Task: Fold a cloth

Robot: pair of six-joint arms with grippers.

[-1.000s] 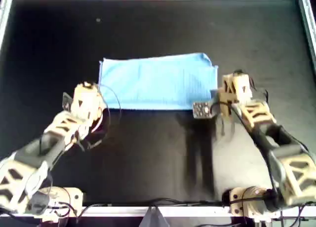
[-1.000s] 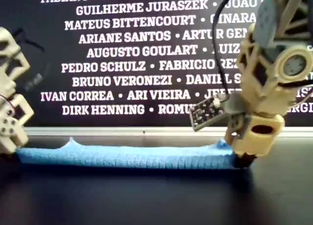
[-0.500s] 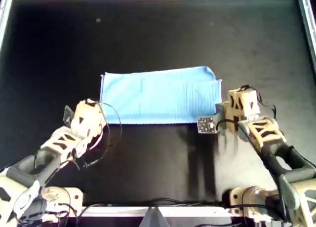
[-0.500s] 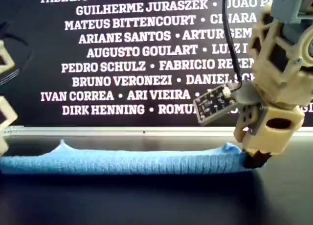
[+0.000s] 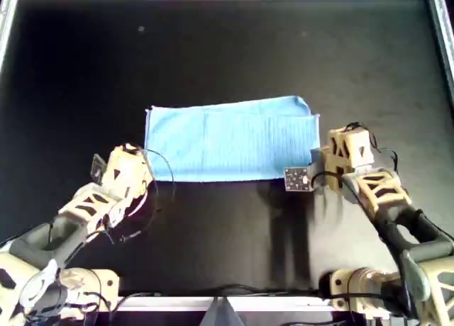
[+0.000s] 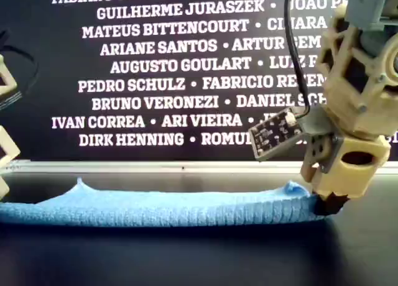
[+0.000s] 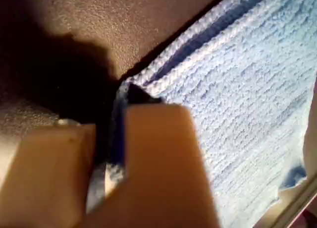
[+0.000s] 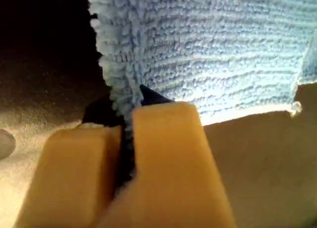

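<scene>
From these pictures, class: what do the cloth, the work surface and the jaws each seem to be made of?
The cloth: soft light blue woven fabric, perhaps microfibre; ribbed rows and a fuzzy edge show. The work surface: matte black, finely pebbled sheet, possibly rubber or leatherette. The jaws of the right gripper and left gripper: smooth tan, probably printed plastic.

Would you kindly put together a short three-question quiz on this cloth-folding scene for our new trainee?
1. True or false: the cloth lies as a folded rectangle on the black table.
2. What does the left gripper hold? A) a cable B) a corner of the cloth C) nothing
3. Fill in: in the overhead view, the right gripper pinches the cloth at its lower ____ corner.

Key: 1 true. 2 B; the left wrist view shows cloth between the fingers. 3 right; the right wrist view shows the jaws closed on the cloth's edge.
</scene>
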